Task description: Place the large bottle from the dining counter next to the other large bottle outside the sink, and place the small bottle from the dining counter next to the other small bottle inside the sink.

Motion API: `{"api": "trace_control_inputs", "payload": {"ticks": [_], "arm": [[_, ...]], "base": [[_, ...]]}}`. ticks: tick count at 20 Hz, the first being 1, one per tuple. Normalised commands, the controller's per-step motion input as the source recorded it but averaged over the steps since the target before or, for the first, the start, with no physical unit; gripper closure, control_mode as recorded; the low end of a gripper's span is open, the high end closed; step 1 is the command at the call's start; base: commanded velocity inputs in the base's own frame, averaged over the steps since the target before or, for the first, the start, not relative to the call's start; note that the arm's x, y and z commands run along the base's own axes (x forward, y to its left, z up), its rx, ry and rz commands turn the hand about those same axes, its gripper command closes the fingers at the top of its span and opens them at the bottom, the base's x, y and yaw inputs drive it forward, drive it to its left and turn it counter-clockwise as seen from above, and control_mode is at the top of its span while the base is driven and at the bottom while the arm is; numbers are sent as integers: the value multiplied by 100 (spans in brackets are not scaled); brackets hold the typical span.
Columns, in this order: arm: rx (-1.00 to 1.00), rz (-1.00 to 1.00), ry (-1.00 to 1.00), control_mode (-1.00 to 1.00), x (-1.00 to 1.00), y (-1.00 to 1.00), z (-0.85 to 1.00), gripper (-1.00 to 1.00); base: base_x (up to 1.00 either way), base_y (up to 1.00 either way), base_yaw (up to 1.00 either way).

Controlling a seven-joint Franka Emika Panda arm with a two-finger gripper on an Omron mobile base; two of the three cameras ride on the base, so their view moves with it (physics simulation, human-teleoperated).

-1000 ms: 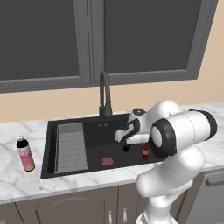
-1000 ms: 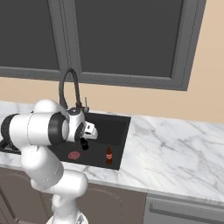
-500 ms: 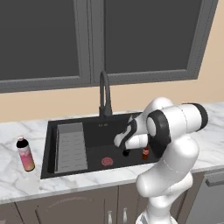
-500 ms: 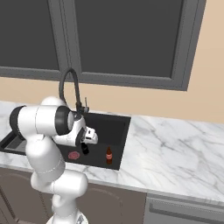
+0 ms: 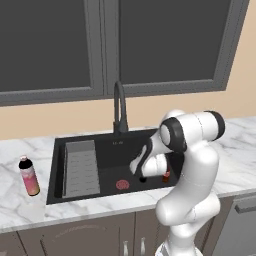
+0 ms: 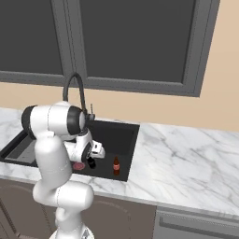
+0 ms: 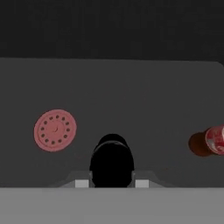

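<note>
Gripper (image 7: 112, 183) clamps dark bottle (image 7: 112, 159) — base hidden (sink (image 7: 131, 87)).

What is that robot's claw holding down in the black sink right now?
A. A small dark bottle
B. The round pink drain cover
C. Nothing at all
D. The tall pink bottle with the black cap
A. In the hand view the gripper is closed on a small dark bottle above the black sink's floor, with the round pink drain cover lying off to one side, untouched.
</note>
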Motion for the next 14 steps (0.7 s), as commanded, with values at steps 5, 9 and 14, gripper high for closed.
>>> {"api": "trace_control_inputs", "payload": {"ticks": [5,9,14], "arm": [[0,0,0,-100,21,0,-31,100],[0,0,0,-100,23,0,-18,100],[0,0,0,-100,30,0,-21,100]], "base": [[0,0,0],[0,0,0],[0,0,0]]}}
